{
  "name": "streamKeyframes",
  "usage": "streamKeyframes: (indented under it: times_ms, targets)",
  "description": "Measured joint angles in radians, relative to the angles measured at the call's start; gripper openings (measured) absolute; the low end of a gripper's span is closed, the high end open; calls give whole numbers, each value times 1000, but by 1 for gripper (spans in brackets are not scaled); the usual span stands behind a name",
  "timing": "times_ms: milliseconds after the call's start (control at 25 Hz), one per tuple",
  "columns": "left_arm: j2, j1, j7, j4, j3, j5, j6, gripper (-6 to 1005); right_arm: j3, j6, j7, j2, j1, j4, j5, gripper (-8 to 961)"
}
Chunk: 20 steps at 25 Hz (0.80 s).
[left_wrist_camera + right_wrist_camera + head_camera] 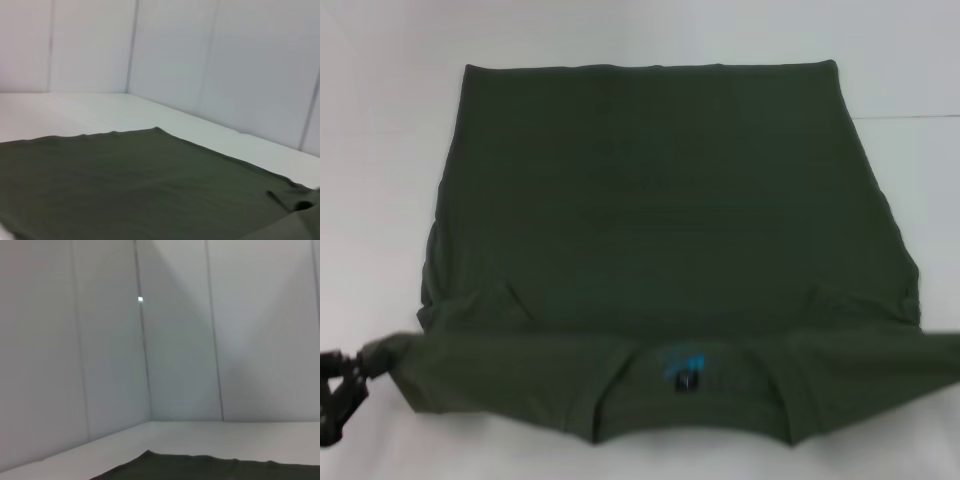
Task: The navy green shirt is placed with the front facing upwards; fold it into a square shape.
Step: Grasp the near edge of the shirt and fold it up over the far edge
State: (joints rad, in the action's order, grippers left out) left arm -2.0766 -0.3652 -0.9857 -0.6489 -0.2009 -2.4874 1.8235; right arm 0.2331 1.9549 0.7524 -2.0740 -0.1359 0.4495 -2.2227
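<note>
The navy green shirt [670,220] lies flat on the white table [380,120], collar side near the robot, its long axis running across from the left gripper [342,385] to the far sleeve. Left gripper is low at the sleeve tip, pinching the bunched cloth. Right gripper isn't visible; its state I can't tell.

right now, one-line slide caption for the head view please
Left gripper pinches a sleeve of the dark olive-green cotton T-shirt spread on the white table, collar edge folded over.

Olive shirt [660,220], seemingly part-folded, collar nearest
</note>
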Motion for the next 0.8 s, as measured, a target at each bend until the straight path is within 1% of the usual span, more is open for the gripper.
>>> streamKeyframes:
  times_ms: [120, 160, 240, 400, 560, 800]
  targets:
    - [2, -22, -8, 33, -2, 41, -68, 66, 35, -54, 47, -1, -44, 0, 0, 38]
    - [2, -22, -8, 33, -2, 41, -68, 66, 44, -75, 66, 0, -62, 0, 0, 39]
    - [7, -50, -15, 63, 0, 74, -137, 67, 56, -112, 94, 0, -96, 0, 0, 39]
    - [14, -96, -20, 110, 2, 91, -236, 68, 62, -172, 130, 0, -168, -1, 0, 38]
    - [15, -153, -26, 163, 13, 98, -369, 69, 58, -276, 188, 1, -243, -2, 0, 37]
    - [13, -224, -21, 215, 19, 116, -527, 71, 55, -427, 207, -9, -325, -11, 0, 38]
